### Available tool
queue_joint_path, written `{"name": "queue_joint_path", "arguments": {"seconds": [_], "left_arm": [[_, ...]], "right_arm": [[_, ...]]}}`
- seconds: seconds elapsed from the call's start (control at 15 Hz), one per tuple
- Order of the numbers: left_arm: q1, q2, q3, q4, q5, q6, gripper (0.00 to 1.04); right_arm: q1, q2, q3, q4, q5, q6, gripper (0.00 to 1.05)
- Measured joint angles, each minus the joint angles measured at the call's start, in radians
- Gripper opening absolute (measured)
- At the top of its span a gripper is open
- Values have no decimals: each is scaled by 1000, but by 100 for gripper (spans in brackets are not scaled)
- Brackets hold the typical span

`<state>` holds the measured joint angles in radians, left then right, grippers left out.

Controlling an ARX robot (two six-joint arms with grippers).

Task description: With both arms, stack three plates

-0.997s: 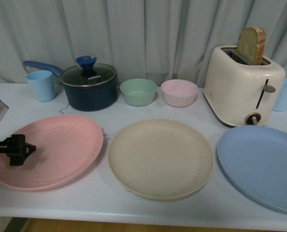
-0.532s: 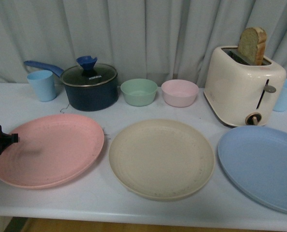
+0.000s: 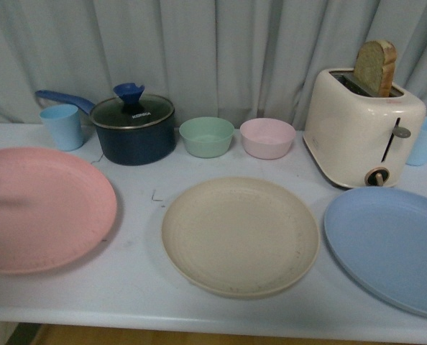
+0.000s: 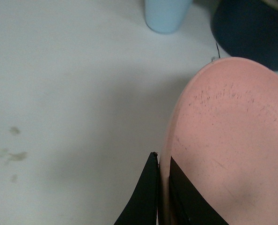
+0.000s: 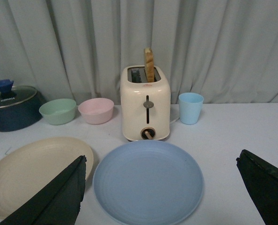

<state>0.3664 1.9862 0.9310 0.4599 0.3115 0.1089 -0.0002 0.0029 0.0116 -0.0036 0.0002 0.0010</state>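
The pink plate (image 3: 41,208) is at the far left of the table, partly cut off by the front view's edge. In the left wrist view my left gripper (image 4: 163,187) is shut on the rim of the pink plate (image 4: 232,140), one black finger on each side. The left gripper does not show in the front view. The beige plate (image 3: 240,236) lies in the middle and the blue plate (image 3: 389,244) at the right. My right gripper (image 5: 162,161) is open and empty, its fingers spread wide above the blue plate (image 5: 148,183), with the beige plate (image 5: 31,173) beside it.
Along the back stand a light blue cup (image 3: 61,126), a dark lidded pot (image 3: 134,129), a green bowl (image 3: 206,136), a pink bowl (image 3: 267,138), a cream toaster (image 3: 361,126) holding a bread slice, and another blue cup (image 3: 425,140). A grey curtain hangs behind.
The pink plate has moved left, away from the beige plate, and looks raised. The left gripper has slid out of the front view to the left.
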Motion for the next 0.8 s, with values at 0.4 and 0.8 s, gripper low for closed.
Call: {"name": "queue_joint_path", "arguments": {"seconds": [0.4,0.8], "left_arm": [[-237,-288,-235,84,65,-194,3],[-508,-69,-116,193,-105,-354,3]], "right_arm": [[0,0,0,0,0,0,98],[0,0,0,0,0,0,98]]}}
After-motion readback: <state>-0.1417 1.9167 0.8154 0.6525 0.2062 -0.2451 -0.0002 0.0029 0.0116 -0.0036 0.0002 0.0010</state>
